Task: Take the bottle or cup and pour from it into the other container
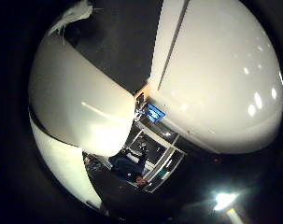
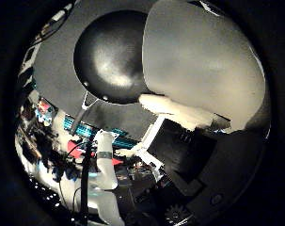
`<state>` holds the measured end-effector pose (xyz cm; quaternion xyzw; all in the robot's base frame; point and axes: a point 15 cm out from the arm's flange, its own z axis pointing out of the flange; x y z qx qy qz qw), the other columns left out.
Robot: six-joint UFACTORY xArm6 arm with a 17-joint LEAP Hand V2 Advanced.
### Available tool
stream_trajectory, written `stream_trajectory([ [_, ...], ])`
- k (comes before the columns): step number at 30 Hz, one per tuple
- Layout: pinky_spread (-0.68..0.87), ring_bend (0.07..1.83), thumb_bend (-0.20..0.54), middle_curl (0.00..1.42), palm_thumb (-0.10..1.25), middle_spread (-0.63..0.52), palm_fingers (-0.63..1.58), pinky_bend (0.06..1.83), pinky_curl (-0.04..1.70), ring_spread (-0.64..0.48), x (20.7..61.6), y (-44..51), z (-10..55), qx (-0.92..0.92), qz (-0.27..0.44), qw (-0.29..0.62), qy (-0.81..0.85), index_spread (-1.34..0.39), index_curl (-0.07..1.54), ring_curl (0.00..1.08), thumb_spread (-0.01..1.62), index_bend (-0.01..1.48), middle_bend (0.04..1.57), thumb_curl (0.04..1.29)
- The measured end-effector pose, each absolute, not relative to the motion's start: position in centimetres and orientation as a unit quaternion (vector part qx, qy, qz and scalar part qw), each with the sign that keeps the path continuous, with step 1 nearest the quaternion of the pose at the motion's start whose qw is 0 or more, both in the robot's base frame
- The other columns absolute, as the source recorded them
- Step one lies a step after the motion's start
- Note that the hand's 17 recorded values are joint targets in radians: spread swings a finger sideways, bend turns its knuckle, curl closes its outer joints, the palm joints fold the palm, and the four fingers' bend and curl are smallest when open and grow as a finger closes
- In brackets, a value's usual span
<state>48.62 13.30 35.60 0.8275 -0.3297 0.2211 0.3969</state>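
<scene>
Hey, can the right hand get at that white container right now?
Probably yes: the white container fills much of the thumb side view, so it is close to the palm, with nothing showing between them.

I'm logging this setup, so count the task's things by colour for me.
Black: 1, the pan on the grey table.
Pale: 1, a rounded object close to the camera, probably the cup or bottle.
Total: 2

White cup (image 2: 203,66) close, rim unseen
</scene>
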Motion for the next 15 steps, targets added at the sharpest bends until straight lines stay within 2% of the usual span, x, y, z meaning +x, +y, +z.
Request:
stream_trajectory([
  [7, -0.44, 1.19, -0.029, 0.78, 0.79, -0.28, 1.12, 1.12, 0.55, -0.26, 48.93, 13.44, 35.58, 0.834, 0.221, 0.383, -0.331, -0.62, 1.05, 0.57, 0.83, 0.20, 0.93, 0.57],
  [15, -0.44, 1.18, -0.030, 0.79, 0.80, -0.29, 1.12, 1.11, 0.56, -0.26, 48.27, 13.54, 34.90, 0.847, 0.190, 0.356, -0.345, -0.61, 1.06, 0.57, 0.84, 0.20, 0.92, 0.57],
])
